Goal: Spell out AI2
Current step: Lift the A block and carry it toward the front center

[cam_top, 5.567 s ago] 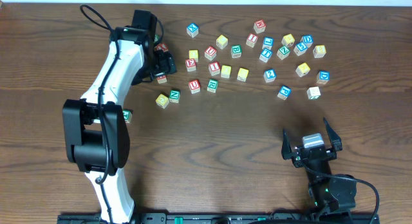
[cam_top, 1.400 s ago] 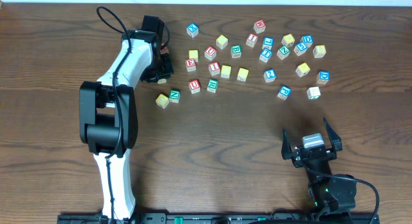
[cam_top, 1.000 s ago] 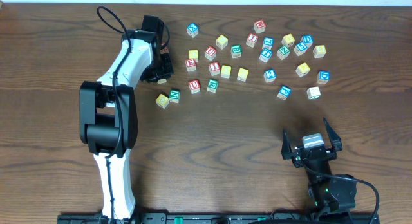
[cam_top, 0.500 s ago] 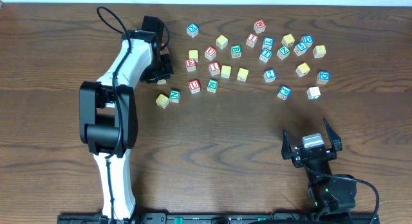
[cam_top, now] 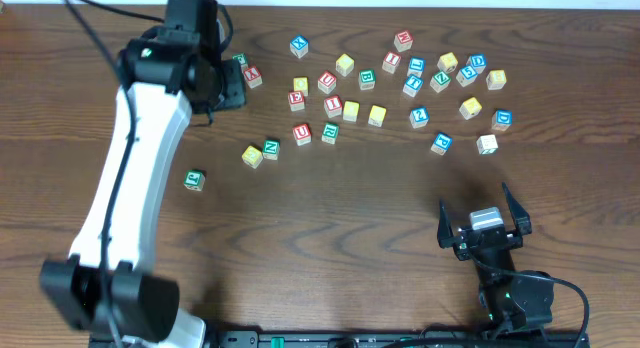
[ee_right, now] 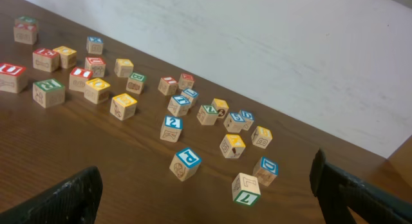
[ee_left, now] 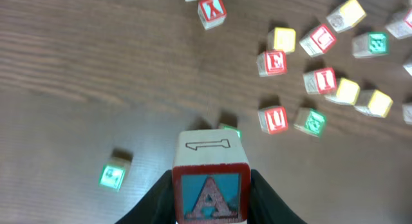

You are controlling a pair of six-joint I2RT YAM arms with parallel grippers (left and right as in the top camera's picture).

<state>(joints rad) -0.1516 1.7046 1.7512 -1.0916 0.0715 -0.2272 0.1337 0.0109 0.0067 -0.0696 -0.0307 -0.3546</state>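
Wooden table: one A cube clamped in the left gripper. One I cube and one 2 cube lie loose. The right gripper gapes empty.

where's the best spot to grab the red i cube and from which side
Probably from straight above: pinch the red I cube on the faces pointing up and down the overhead picture. A yellow cube sits tight against its right face there, leaving no finger room; the other faces have gaps. It lies flat, so those faces stand upright and parallel.
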